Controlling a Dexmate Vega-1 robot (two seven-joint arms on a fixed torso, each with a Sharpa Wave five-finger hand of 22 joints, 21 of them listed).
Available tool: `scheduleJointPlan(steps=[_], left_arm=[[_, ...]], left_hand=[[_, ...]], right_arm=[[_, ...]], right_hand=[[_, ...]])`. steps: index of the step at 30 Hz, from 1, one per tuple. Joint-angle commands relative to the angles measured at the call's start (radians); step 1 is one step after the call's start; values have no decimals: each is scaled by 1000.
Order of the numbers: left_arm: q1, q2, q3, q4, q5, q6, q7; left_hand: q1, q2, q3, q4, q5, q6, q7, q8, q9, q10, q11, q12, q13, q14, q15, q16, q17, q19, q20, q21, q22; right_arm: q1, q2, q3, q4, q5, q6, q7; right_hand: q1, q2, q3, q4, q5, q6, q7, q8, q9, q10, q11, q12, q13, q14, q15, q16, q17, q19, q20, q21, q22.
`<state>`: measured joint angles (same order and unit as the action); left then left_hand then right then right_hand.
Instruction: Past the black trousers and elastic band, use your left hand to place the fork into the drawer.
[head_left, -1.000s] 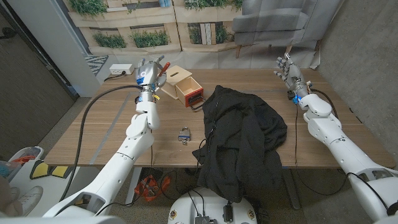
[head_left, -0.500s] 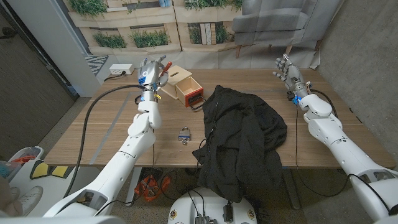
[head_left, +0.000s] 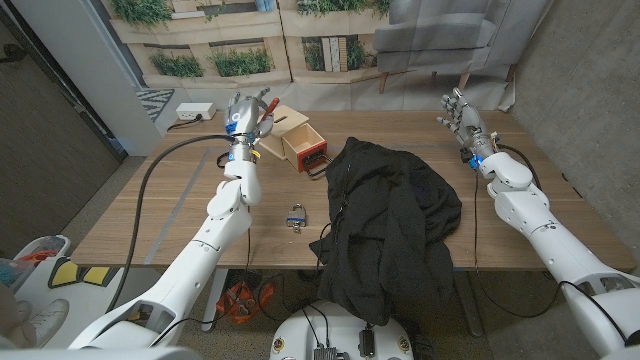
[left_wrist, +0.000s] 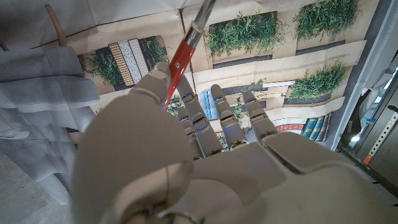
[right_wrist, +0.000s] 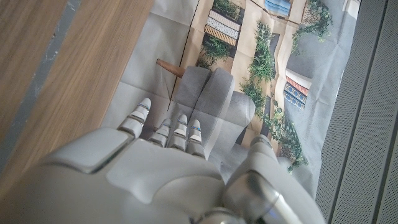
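My left hand (head_left: 246, 117) is raised over the table's far left and grips a fork (head_left: 264, 105) by its red handle. The left wrist view shows that red handle (left_wrist: 179, 59) rising from between the fingers of my left hand (left_wrist: 186, 168). Just right of the hand stands the small wooden box with its drawer (head_left: 304, 144) pulled open. The black trousers (head_left: 388, 215) lie heaped across the table's middle and hang over its near edge. My right hand (head_left: 461, 113) is lifted at the far right, fingers apart and holding nothing; the right wrist view shows this hand (right_wrist: 168, 162) too.
A small blue and grey object (head_left: 297, 216) lies on the wood left of the trousers. A white power strip (head_left: 195, 110) sits at the far left corner. A black cable (head_left: 165, 152) runs across the table's left side.
My left hand with the fork has drifted slightly right, towards the drawer box. The right hand has barely moved.
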<state>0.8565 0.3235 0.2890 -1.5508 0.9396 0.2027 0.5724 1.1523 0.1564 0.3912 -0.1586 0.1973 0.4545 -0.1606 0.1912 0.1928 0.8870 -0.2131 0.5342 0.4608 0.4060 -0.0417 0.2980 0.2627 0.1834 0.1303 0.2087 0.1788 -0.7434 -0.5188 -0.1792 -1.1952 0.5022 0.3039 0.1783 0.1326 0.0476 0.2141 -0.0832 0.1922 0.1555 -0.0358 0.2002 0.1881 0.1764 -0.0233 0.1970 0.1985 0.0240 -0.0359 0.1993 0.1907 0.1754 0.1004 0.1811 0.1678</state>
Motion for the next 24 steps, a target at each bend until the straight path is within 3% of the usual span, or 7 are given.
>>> scheduleJointPlan(steps=[1, 24], left_arm=[[-8, 0, 5, 16, -10, -21, -3], [-42, -12, 17, 83, -36, -67, 26]], left_hand=[[7, 1, -5, 1, 8, 7, -5, 2, 5, 3, -7, 10, 5, 10, -162, -4, 6, 8, -1, 4, 5], [7, 4, -3, 3, 9, 7, -2, 2, 6, -1, -8, 13, 4, 12, -162, -6, 8, 8, 1, 4, 5]], right_arm=[[-9, -1, -3, -18, -6, -5, -13], [-24, -5, -7, -44, -12, -13, -36]], right_hand=[[9, 0, 2, -5, -3, 2, 2, 1, 4, 4, -3, 5, 1, -4, -39, -1, 2, -1, 2, 5, 2], [8, 0, 2, -6, -5, 7, 3, 3, 4, 3, -2, 4, 1, -6, -39, 0, 3, -1, 3, 6, 2]])
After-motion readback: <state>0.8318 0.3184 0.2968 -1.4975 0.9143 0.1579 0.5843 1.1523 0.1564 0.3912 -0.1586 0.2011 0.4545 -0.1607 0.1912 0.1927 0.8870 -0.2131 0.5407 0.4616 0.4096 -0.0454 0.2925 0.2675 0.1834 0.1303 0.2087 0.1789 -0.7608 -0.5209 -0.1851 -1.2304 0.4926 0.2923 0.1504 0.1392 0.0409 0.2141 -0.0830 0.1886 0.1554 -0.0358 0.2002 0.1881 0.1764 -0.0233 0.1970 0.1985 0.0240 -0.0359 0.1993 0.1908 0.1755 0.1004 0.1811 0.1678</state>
